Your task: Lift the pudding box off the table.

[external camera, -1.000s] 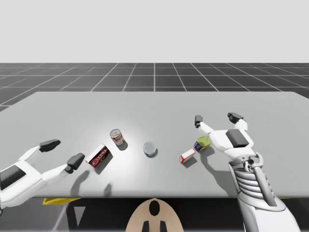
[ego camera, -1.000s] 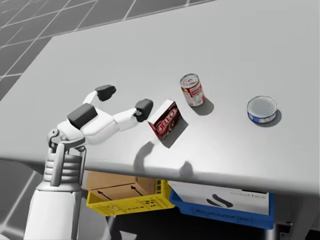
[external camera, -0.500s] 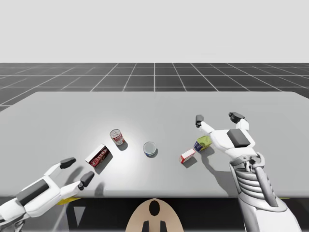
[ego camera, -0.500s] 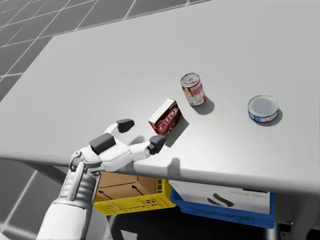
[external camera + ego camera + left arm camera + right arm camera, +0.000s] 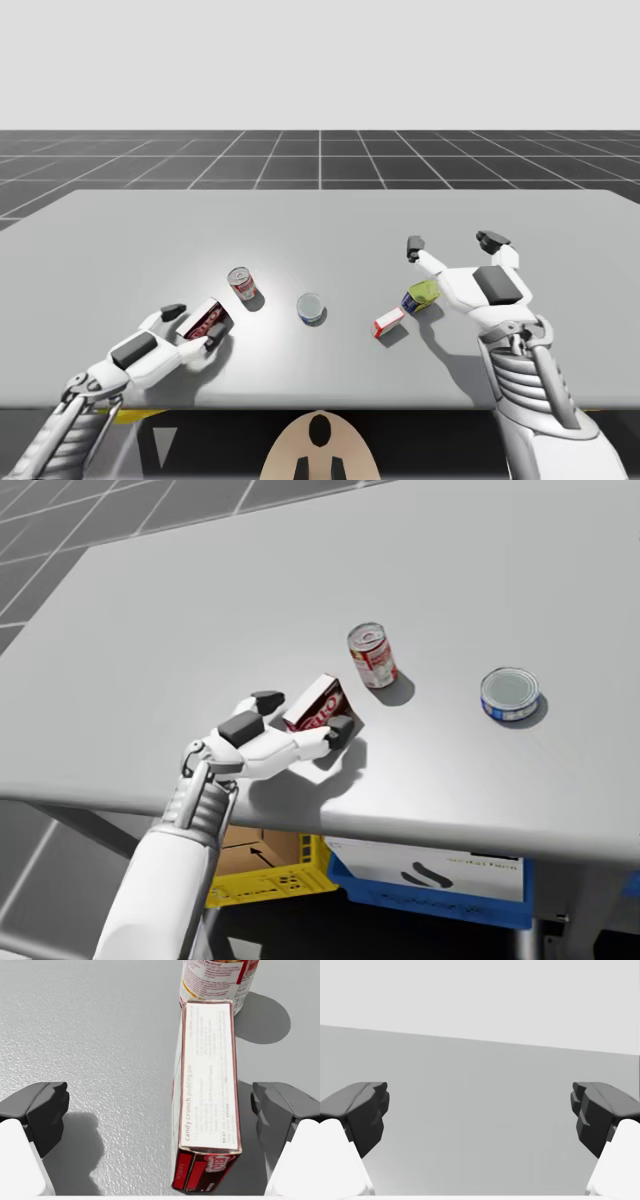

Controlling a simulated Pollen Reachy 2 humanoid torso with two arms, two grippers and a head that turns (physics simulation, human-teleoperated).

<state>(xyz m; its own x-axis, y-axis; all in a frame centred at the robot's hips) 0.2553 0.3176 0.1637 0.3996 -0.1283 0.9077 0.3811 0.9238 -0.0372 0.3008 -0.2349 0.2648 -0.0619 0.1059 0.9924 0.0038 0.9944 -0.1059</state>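
Pudding box point(image 5: 205, 322) stands on its narrow side on table point(image 5: 320, 215), lower left of high view, w/ red can point(image 5: 241, 284) just behind. To grip well, I'd shift sideways first, since the box sits nearer one finger, then squeeze evenly & lift straight. Left claw point(image 5: 160, 1107) is wide apart, box between fingers, neither touching. Right claw point(image 5: 451, 243) apart, holds nothing.
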